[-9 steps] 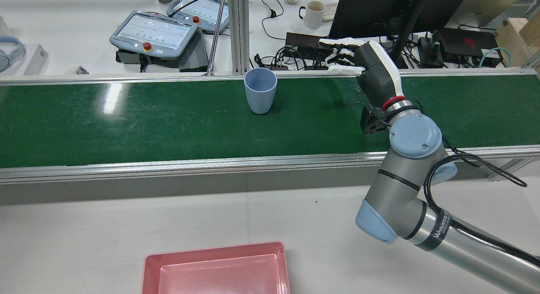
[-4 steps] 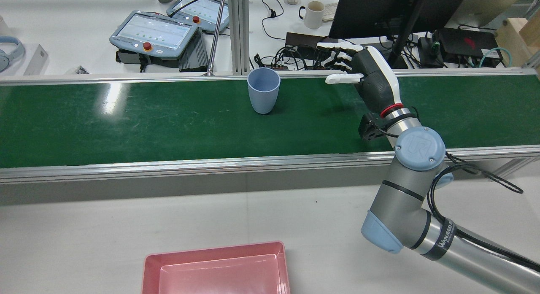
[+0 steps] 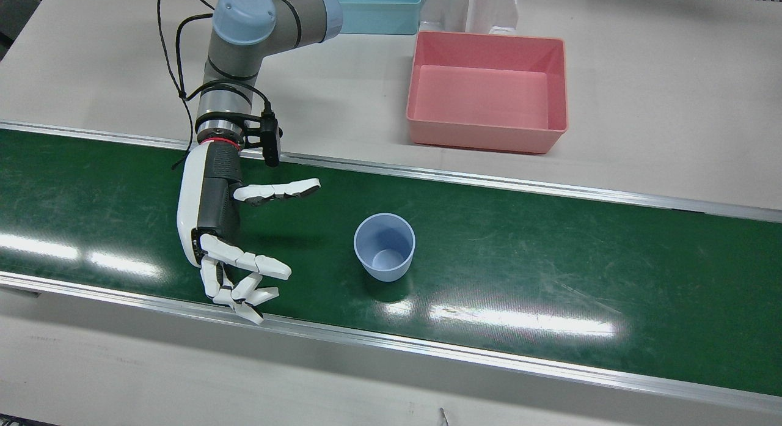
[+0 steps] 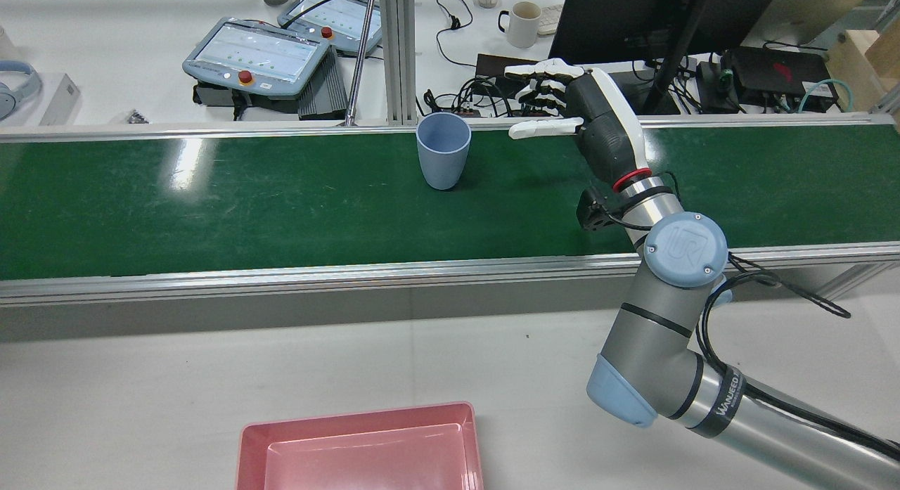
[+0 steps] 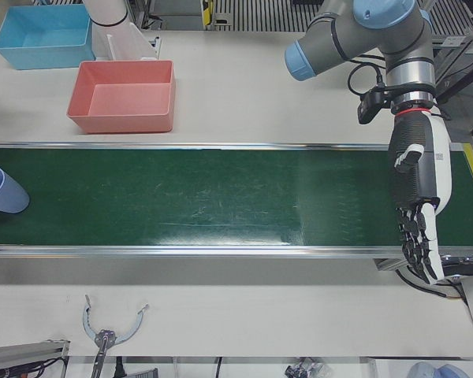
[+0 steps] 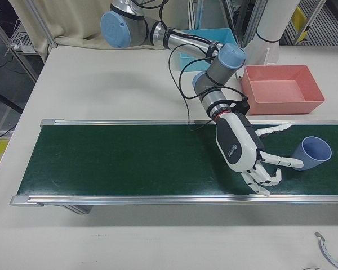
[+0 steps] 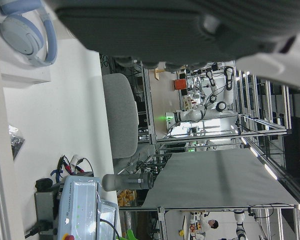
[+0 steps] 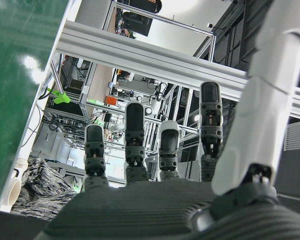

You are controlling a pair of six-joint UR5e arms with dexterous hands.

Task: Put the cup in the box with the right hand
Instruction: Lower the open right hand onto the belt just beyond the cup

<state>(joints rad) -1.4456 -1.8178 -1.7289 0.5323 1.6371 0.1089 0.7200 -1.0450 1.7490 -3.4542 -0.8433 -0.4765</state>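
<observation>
A: What is seen around the work area?

B: A pink box is set on the pale desk, beyond the green belt; a blue bin is seen behind it. Nothing is found between the cup and the box but the belt's metal rail.

A: Where is the cup?

B: The blue cup is stood upright on the belt. The right hand is held just beside it, apart from it, fingers spread and nothing grasped, thumb pointed toward the cup.

A: And the left hand?

B: The left hand is hung over the belt's other end, fingers loosely extended, empty, well apart from the cup.
</observation>
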